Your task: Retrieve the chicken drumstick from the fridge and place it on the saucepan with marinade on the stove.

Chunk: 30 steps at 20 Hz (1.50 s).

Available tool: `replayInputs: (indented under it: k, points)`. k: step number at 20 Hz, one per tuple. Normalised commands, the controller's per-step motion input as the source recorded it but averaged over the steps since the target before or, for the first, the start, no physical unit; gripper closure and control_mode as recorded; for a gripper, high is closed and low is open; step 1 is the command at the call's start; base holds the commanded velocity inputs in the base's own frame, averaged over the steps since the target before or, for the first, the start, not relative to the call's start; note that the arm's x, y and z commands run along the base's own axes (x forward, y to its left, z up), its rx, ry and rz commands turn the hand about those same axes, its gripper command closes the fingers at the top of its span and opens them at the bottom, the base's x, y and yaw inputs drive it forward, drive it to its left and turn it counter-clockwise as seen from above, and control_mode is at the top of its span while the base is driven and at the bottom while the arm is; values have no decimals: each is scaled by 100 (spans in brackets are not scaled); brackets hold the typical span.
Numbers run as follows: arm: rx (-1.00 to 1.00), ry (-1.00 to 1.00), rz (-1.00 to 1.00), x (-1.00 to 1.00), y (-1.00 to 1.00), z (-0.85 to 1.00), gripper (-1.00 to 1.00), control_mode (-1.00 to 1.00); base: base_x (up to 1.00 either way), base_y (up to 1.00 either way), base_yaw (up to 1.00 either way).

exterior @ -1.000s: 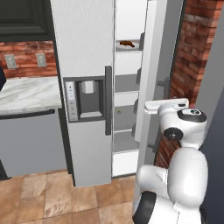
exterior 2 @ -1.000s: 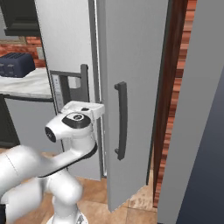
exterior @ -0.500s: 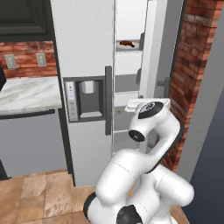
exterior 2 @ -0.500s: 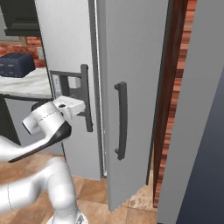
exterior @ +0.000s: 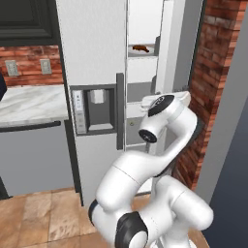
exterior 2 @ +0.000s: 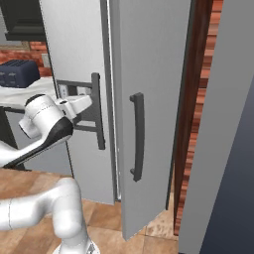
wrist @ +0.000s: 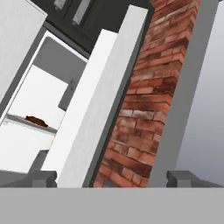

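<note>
Fridge (exterior: 97,58) stands w/ its right door (exterior 2: 149,99) swung open beside a brick wall (exterior: 213,72). The drumstick (exterior: 140,48) lies on a white plate (exterior: 145,51) on an upper shelf inside, also visible in the hand view (wrist: 36,120). The gripper (wrist: 111,177), jaws spread wide and holding nothing, sits low in front of the opening, well apart from the drumstick. Marble counter (exterior: 29,104) at left; toaster (exterior 2: 20,73) on it.

Light grey fridge (exterior: 92,58), reddish-brown chicken drumstick (exterior: 140,48), red brick wall (exterior: 210,72)
</note>
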Motion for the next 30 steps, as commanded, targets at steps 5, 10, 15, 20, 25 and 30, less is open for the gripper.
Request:
replayInputs:
  k: [5, 10, 15, 20, 25, 30]
  points:
    - [4, 0, -8, 0, 43, 79, -100, -100, 0, 0, 0]
    - [5, -1, -2, 21, 37, 54, -100, -100, 0, 0, 0]
    - [0, -13, 6, 60, 10, 1, -100, -100, 0, 0, 0]
    - [3, -14, 14, 66, 40, -5, -100, -100, 0, 0, 0]
    - [9, -4, 6, 68, 36, -1, -100, -100, 0, 0, 0]
    - [9, 0, 2, 64, 0, -7, -100, -100, 0, 0, 0]
